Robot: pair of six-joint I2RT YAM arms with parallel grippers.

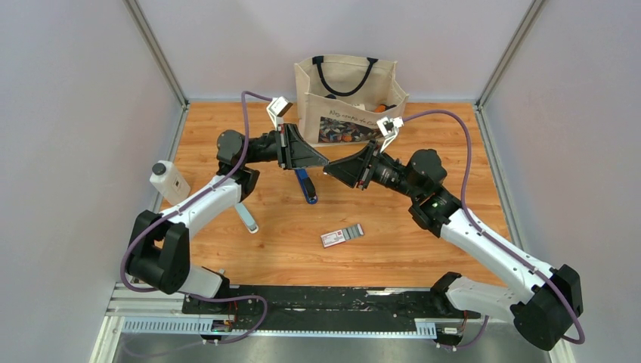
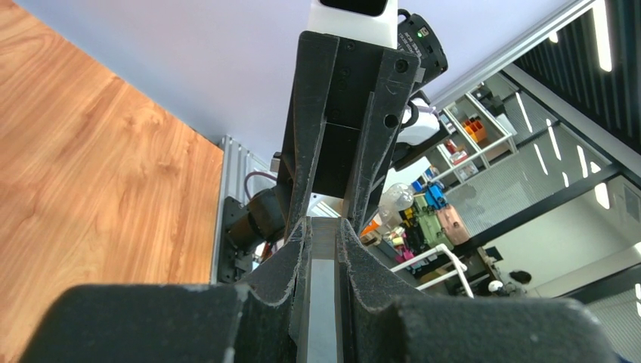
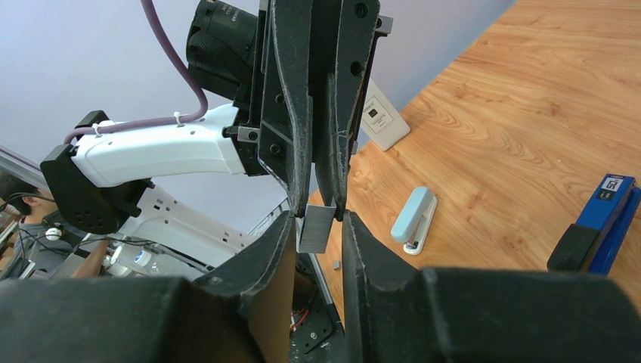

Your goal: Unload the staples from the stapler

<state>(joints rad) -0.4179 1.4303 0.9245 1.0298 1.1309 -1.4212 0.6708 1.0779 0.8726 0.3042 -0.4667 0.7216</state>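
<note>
Where the bench (image 1: 378,257) meets its left edge, a white bottle (image 1: 168,181) stands upright. To its right, a pale stick-like tool (image 1: 247,218) lies flat, well apart from the other items. Over the middle of the bench, the left gripper (image 1: 321,160) points rightward with its fingers pressed together on the staples (image 3: 316,231). These form a short grey strip held in the air. Just below and nearer the camera lies the stapler (image 1: 305,185), a blue bar with black parts. It rests on the wood near the centre and neither arm touches it. Toward the near edge, a small white-and-red box (image 1: 342,236) lies flat. From the right, the right gripper (image 1: 334,170) meets the left one tip to tip. Its fingers sit on either side of the strip's free end with little or no gap. Whether the pads actually press the metal cannot be told from the wrist views. At the far edge, right of centre, a cream tote bag (image 1: 348,98) stands open.
</note>
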